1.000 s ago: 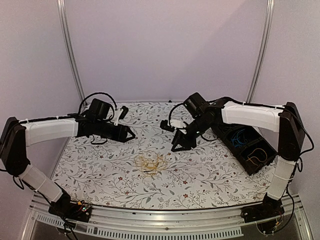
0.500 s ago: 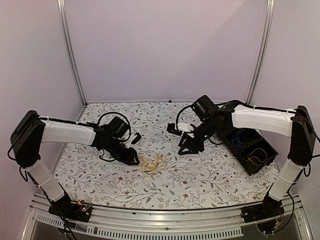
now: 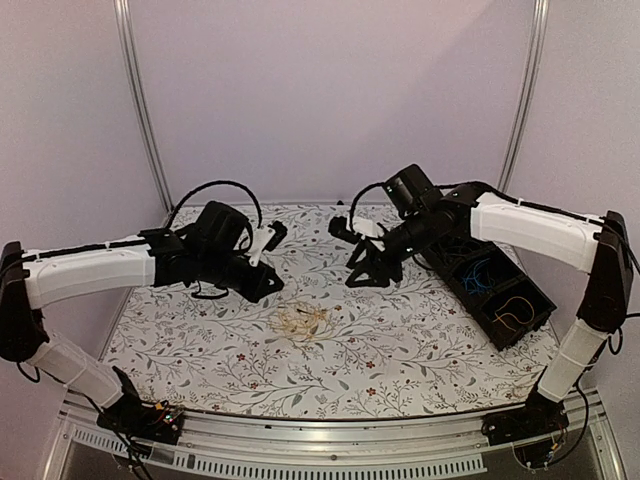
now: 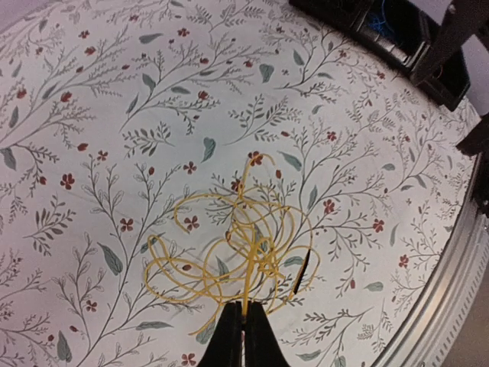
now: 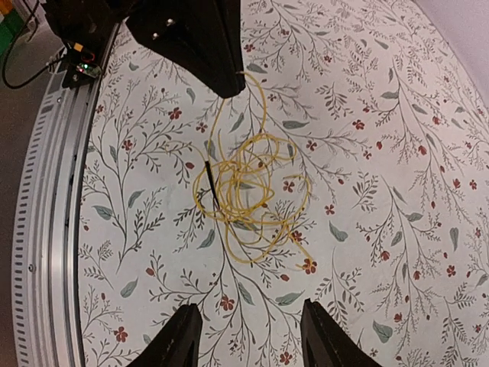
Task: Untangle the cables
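Near the middle of the flowered tabletop, a small loose tangle of yellow cables: overlapping loops lying flat, with a short black end on one side. Clenched on a single strand of it, the left jaws. From the left wrist, both fingertips pressed together at the bottom edge, a straight yellow strand running out of the loops into the pinch, the rest of the tangle just ahead of them. From the right wrist, that same strand leading from the loops up to the black tip of the left arm at the top of the view. About half open and holding nothing, the right jaws: two fingers at the bottom edge, above the tabletop and apart from the tangle, the loops beyond them and roughly in line with the gap. From above, the tangle between the two arms, nearer the left jaws. Beside the right arm, at the right side of the tabletop, a black bin with blue wires in one compartment and an orange wire in another.
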Robot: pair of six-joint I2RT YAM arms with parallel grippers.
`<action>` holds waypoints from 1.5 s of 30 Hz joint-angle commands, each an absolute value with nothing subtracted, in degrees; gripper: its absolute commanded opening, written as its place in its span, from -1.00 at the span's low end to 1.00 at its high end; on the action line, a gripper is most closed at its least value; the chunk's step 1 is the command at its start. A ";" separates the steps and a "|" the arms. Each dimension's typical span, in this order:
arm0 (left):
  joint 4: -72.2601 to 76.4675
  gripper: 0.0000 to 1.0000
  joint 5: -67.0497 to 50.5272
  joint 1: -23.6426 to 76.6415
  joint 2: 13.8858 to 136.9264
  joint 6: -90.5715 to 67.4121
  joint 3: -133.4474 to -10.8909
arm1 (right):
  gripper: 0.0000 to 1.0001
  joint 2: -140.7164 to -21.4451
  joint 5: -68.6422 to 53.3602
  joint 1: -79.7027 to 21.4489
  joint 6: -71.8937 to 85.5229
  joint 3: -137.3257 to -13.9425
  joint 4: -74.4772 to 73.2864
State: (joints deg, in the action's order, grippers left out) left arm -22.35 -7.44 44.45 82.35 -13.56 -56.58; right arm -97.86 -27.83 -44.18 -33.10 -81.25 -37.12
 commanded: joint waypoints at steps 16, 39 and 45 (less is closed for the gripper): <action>-16.30 -1.00 -2.72 52.51 75.05 -9.08 -61.98 | 0.20 -110.96 -51.68 -43.99 -25.48 -101.60 -40.05; 19.14 -0.75 11.65 52.83 95.17 -19.19 -55.45 | -1.00 -99.67 -58.34 -43.96 -27.59 -103.31 -43.63; 23.27 -1.00 13.69 49.47 102.16 -24.11 -51.91 | -1.00 -94.22 -59.10 -40.29 -29.45 -112.43 -48.29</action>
State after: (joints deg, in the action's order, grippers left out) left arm 17.04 11.20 51.77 100.20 -19.77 -54.33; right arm -99.50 -56.73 -43.53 -27.44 -105.43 -44.69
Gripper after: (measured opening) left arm 0.020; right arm 0.017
